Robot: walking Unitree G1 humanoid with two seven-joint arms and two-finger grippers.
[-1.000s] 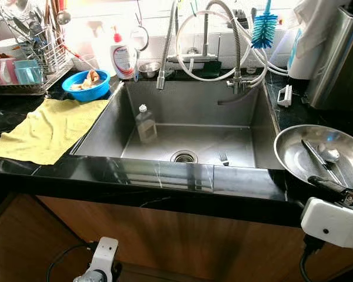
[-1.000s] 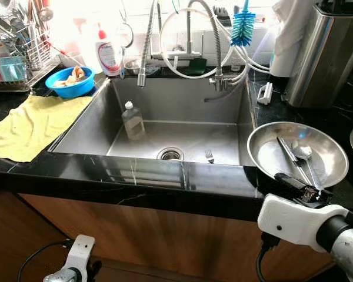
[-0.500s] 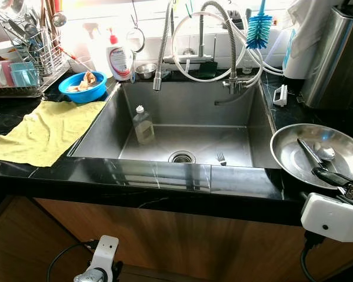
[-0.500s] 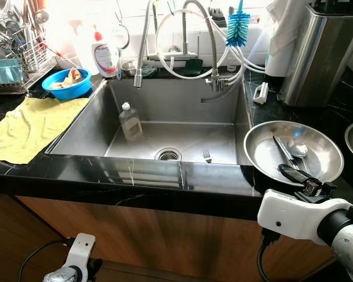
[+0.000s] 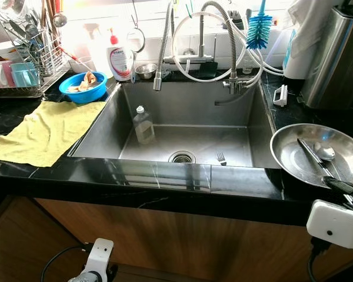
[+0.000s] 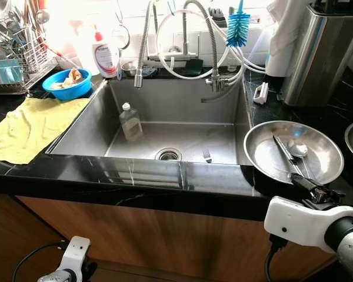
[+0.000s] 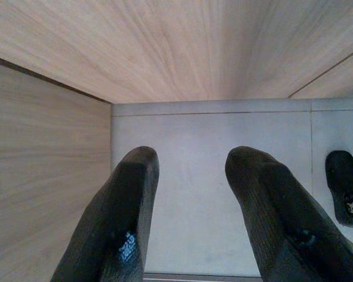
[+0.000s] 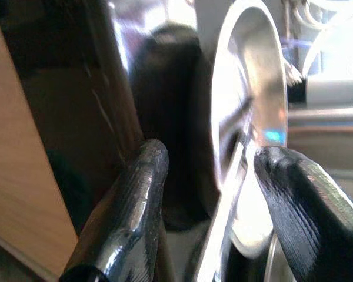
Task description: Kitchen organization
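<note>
since a second ago the right gripper [image 6: 310, 187] slides back toward 5 o'clock, off the inside of the steel bowl [image 6: 265, 154] to its near rim. the left gripper [image 5: 91, 271] stays at about the same height at 6 o'clock.

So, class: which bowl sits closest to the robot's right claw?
The steel bowl holding cutlery, right of the sink; the right claw is at its near rim. The blue bowl sits far left.
</note>
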